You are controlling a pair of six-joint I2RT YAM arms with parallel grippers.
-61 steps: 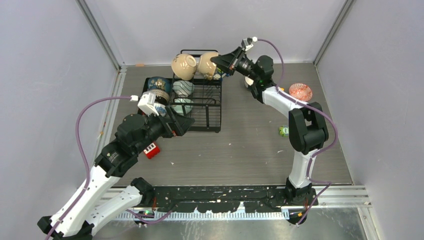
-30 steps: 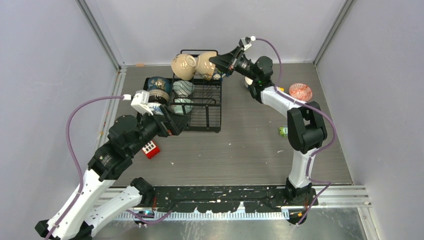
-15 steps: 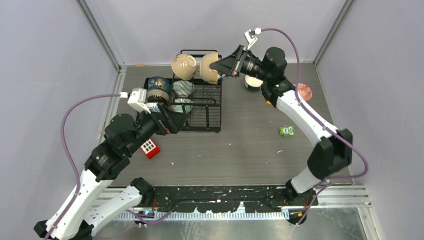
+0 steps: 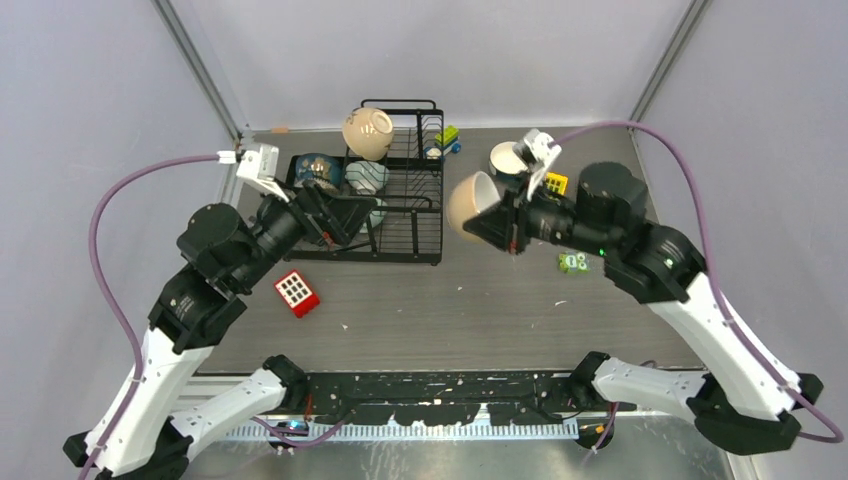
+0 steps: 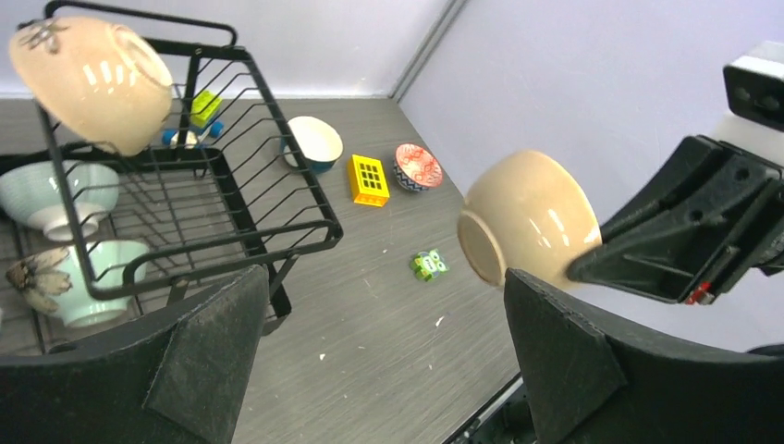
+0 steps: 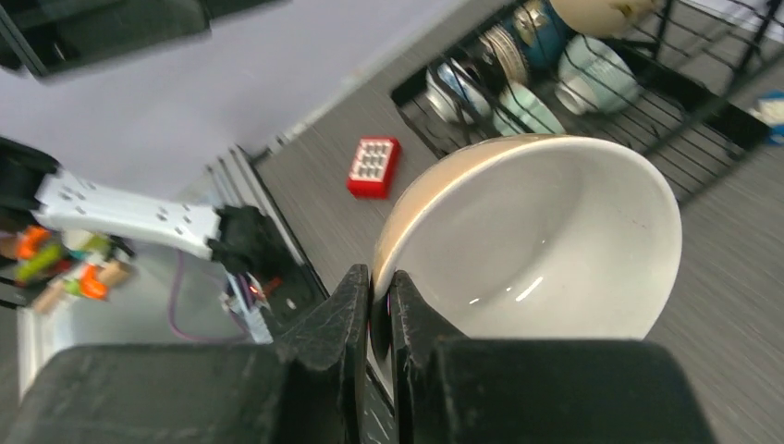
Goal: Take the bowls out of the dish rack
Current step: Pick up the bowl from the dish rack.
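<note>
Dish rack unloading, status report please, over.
Right gripper shut on cream bowl rim, held right of dish rack. Left gripper open at rack front. Other bowls in rack. Green block on table nearby.

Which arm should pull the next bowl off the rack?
Left. The left claw is open at the black wire dish rack, beside the pale green ceramic bowl. The right claw is shut on the cream ceramic bowl, clear of the rack, so likely busy.

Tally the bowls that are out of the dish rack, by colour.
Cream bowl, held in the right gripper: 1
Blue bowl, white inside, on the table: 1
Red patterned bowl, on the table: 1
Total: 3
</note>
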